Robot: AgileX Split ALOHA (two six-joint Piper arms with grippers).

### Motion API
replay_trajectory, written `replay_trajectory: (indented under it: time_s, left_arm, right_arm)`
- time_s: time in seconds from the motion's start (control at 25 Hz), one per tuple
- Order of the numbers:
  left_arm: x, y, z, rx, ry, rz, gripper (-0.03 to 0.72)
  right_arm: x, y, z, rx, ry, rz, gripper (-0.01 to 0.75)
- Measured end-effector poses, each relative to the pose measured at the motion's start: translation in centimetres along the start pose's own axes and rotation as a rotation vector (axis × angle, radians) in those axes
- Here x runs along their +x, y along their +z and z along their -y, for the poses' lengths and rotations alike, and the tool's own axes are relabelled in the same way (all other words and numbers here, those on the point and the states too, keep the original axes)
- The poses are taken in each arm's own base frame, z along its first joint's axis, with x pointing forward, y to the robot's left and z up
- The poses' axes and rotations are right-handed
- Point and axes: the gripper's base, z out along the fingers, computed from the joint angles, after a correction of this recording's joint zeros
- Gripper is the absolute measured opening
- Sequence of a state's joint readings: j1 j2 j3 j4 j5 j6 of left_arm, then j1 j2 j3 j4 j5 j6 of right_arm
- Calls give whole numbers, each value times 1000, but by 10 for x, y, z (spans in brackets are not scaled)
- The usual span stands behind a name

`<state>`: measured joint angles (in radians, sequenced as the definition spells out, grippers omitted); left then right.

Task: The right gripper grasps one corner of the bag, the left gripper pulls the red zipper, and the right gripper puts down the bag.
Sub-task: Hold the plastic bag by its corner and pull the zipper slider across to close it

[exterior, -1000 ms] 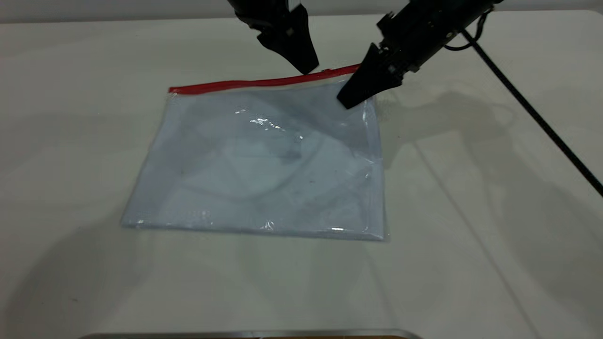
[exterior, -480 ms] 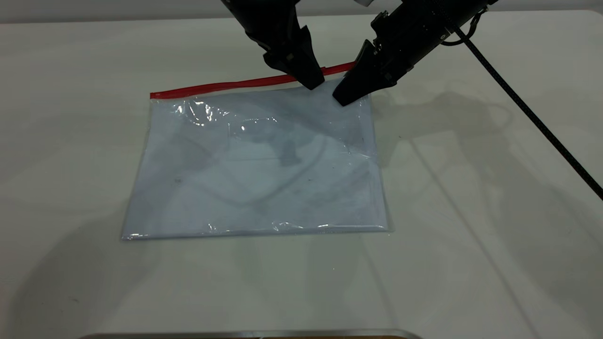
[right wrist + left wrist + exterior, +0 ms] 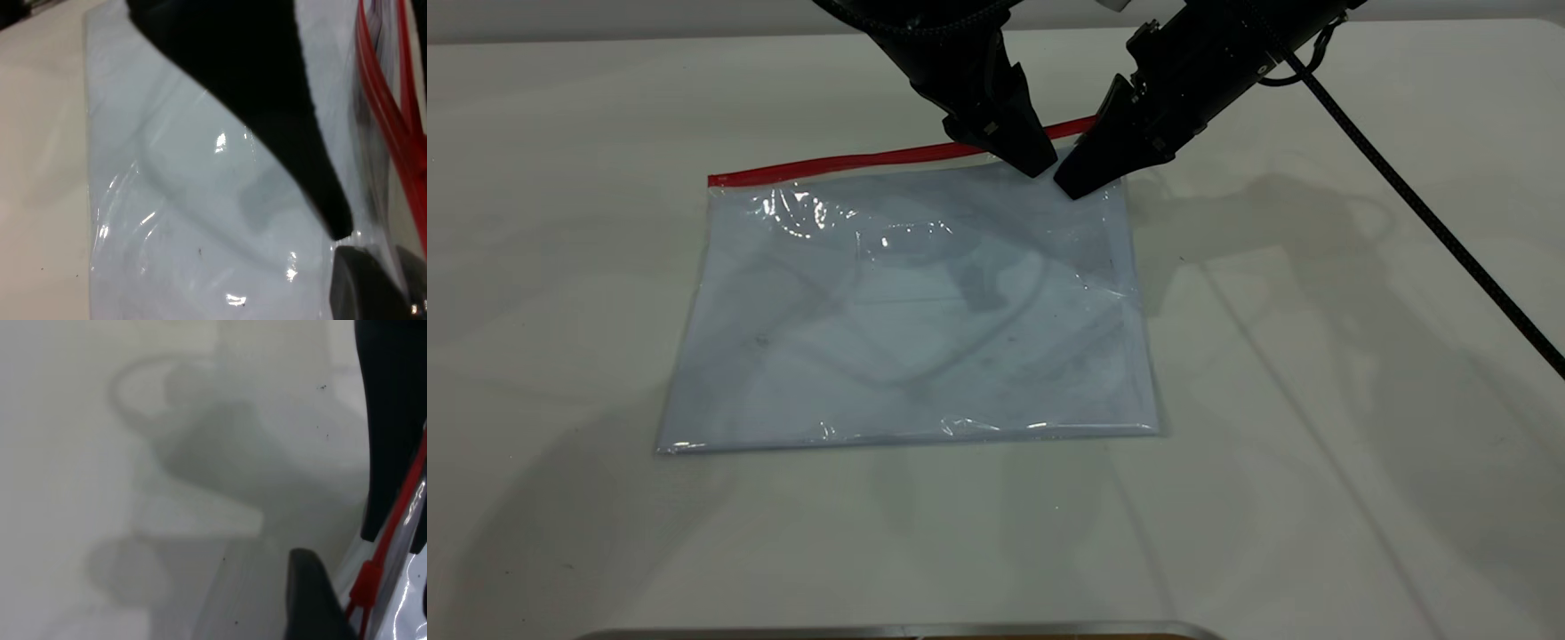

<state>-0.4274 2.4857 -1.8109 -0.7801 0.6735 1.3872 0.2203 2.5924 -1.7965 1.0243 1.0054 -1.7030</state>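
Toward the far edge of the counter (image 3: 1316, 498), a little right of its middle, both arms converge on one corner of the bag (image 3: 916, 320). This clear pouch lies flat on the counter, its long edge with the red zipper (image 3: 845, 164) facing the far edge. The right pincer (image 3: 1080, 180) sits at the zipper-side corner nearest the right edge; its wedge tips look drawn together over the film, and the right wrist view shows plastic running up to the tips, so it seems clenched on the bag's corner, though the contact itself is hard to see. The left pincer (image 3: 1039, 163) has its tip right at the red strip, just beside the right one. In the left wrist view the small red slider tab (image 3: 363, 585) lies next to a dark fingertip (image 3: 310, 597), but the pincer is still open, not clenched on it.

The step in hand looks like seating the left pincer on the slider. To do it well, the tips should straddle the tab squarely rather than pinch the strip. The right pincer should hold the corner taut. The pull should then run straight along the zipper toward the left edge, low and level, so the thin film does not bunch ahead of the slider.
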Motion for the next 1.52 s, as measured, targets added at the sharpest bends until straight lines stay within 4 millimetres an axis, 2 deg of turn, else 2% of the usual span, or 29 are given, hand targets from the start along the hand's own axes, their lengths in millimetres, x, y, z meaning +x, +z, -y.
replay_trajectory:
  time_s: [0.32,0.48,0.76,1.08,1.36,1.52]
  left_arm:
    - [0,0,-1,-11,3,2,155]
    - [0,0,-1,-11,3,2,59]
    - [0,0,-2,-17,8,3,53]
    - [5,-9,-14,-46,-42,33,53]
    - [30,-28,-35,-60,-92,21,53]
    - [43,-37,-42,-42,-111,6,53]
  right_arm:
    - [2,2,1,1,5,-1,33]
    - [2,2,1,7,6,1,33]
    - [4,-3,5,14,75,19,33]
    - [25,-38,23,29,247,122,33]
    - [52,-72,40,87,347,159,33]
    - [61,-82,44,107,377,165,33]
